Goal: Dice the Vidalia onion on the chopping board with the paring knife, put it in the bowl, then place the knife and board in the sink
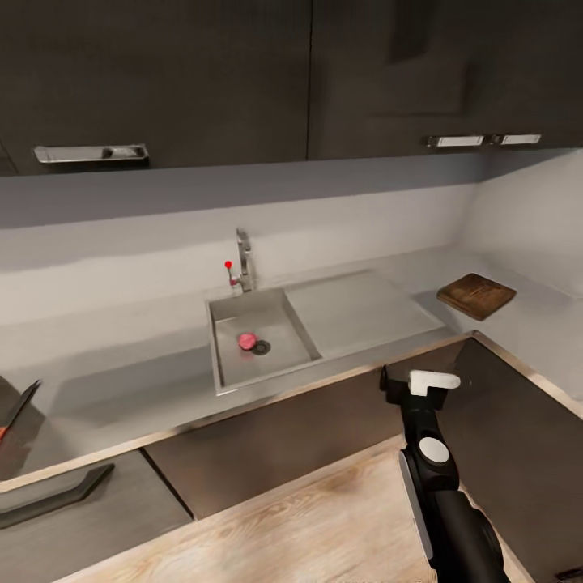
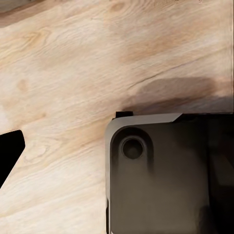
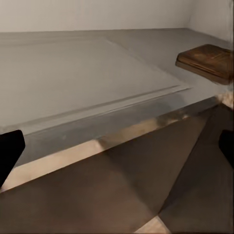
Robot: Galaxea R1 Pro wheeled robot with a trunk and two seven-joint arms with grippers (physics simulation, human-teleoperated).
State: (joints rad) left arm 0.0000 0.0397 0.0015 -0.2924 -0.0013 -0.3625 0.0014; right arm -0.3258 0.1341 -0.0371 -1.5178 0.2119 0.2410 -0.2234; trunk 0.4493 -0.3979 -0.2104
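The steel sink [image 1: 279, 320] is set into the grey countertop [image 1: 121, 364], its tap [image 1: 243, 259] at the back. A small pinkish-red onion [image 1: 247, 341] lies in the basin beside the drain. On the counter to the far right rests the dark wooden chopping board [image 1: 476, 295] [image 3: 209, 61]. A dark pointed blade with a reddish bit, apparently the paring knife [image 1: 18, 409], pokes in at the left edge. The bowl is out of view. My right gripper [image 1: 405, 382] [image 3: 117, 151] hangs open and empty before the cabinet front, below the drainboard. My left gripper [image 2: 117, 156] points down at the floor, open and empty.
The flat drainboard [image 1: 356, 312] lies between basin and board. The counter turns a corner at the right. Dark cabinet fronts with a bar handle [image 1: 48, 494] stand below it, wall cabinets hang above. Pale wooden floor [image 1: 324, 526] [image 2: 73, 73] lies underneath, with the robot's dark base [image 2: 165, 175] on it.
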